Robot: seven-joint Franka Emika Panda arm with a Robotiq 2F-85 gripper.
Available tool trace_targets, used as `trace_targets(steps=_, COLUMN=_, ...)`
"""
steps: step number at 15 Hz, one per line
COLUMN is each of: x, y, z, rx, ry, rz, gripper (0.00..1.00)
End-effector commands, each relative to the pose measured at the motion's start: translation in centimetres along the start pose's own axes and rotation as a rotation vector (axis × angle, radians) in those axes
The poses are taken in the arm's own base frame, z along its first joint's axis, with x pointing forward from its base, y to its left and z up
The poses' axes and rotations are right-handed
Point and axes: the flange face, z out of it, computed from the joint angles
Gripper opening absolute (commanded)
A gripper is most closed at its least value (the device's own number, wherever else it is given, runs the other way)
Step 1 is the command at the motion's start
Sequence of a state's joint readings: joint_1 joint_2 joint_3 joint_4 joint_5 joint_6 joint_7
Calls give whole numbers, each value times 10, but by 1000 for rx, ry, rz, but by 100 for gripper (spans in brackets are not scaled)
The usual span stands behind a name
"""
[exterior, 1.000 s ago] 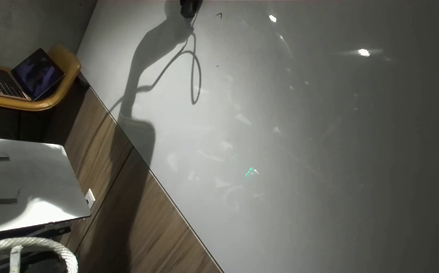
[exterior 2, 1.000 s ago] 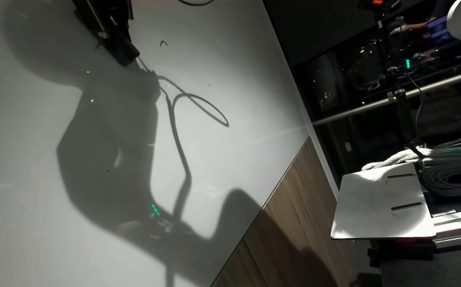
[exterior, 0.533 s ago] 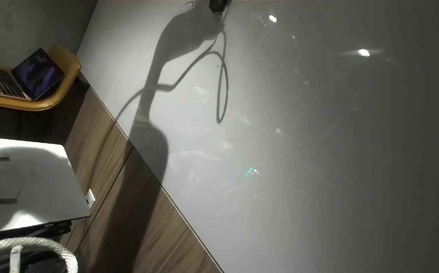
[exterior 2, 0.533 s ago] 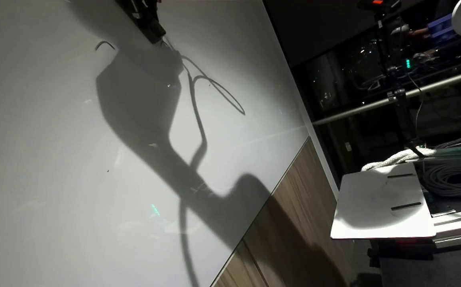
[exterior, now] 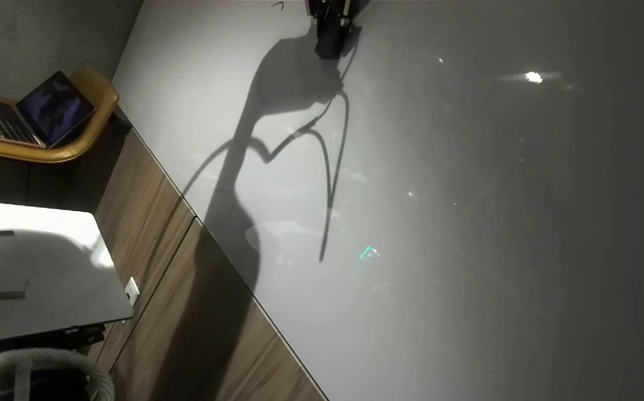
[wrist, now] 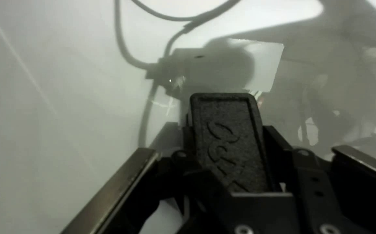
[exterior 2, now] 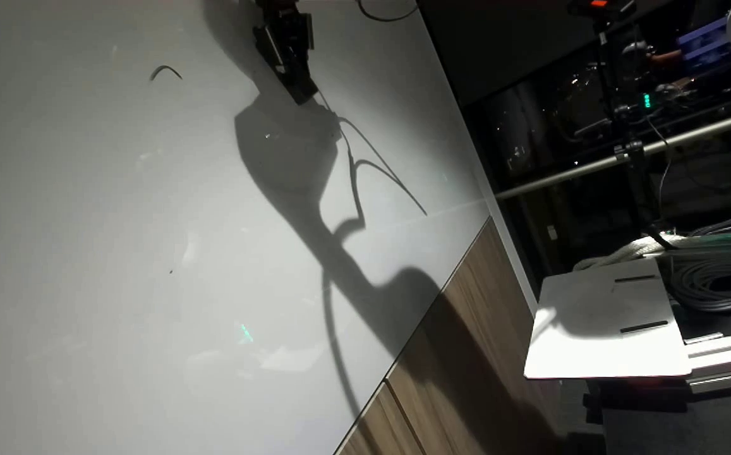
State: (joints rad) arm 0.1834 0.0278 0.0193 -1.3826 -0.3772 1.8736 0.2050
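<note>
In both exterior views the glossy white board [exterior: 494, 250] is taking up the most room, and its hard face is posing the main danger: too deep or slanted a press could be jarring the grip. Wood panelling [exterior: 249, 351] is bordering it, so straying over that edge could be causing a snag. A broad shadow [exterior 2: 289, 151] is darkening the area around the jaws, making any gap easy to misjudge; whether anything is touching the board, I cannot tell. A thin cable shadow [exterior: 330, 203] is hinting at slack, which could be catching or dragging. The jaws are clamping a black, letter-embossed block [wrist: 230, 143] by its sides, standing only as far apart as its width. The block's free end is jutting beyond them, so sideways force could be twisting it loose. A small dark mark [exterior 2: 166, 69] is lying apart from the block; a shifting shadow could be hiding it.
</note>
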Motion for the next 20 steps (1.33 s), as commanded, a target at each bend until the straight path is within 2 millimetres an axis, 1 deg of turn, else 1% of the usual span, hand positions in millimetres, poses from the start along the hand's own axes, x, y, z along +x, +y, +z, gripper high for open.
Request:
trace_targets(steps=1, x=-18, y=27, z=74, rx=11, ry=3, rz=42, gripper=29)
trace_targets(steps=4, x=-40, y=36, z=121, rx=23, ry=-38, rz=61, gripper=29)
trace_targets(steps=6, x=-50, y=34, z=146, rx=35, ry=-56, rz=71, gripper=29)
trace_targets(steps=7, x=-52, y=30, z=152, rx=41, ry=-56, rz=72, gripper=29)
trace_targets(steps=8, x=-52, y=24, z=152, rx=47, ry=-50, rz=68, gripper=29)
trace_targets(steps=9, x=-50, y=16, z=147, rx=51, ry=-39, rz=58, gripper=29)
trace_targets(steps=11, x=-39, y=-2, z=127, rx=50, ry=-20, rz=33, gripper=29)
trace_targets(steps=12, x=-34, y=-12, z=114, rx=45, ry=-9, rz=14, gripper=29)
trace_targets(steps=15, x=-20, y=-44, z=65, rx=31, ry=35, rz=-55, gripper=29)
trace_targets(steps=18, x=-3, y=-78, z=11, rx=10, ry=100, rz=-128, gripper=29)
trace_targets(steps=20, x=8, y=-93, z=-24, rx=-11, ry=142, rz=-164, gripper=29)
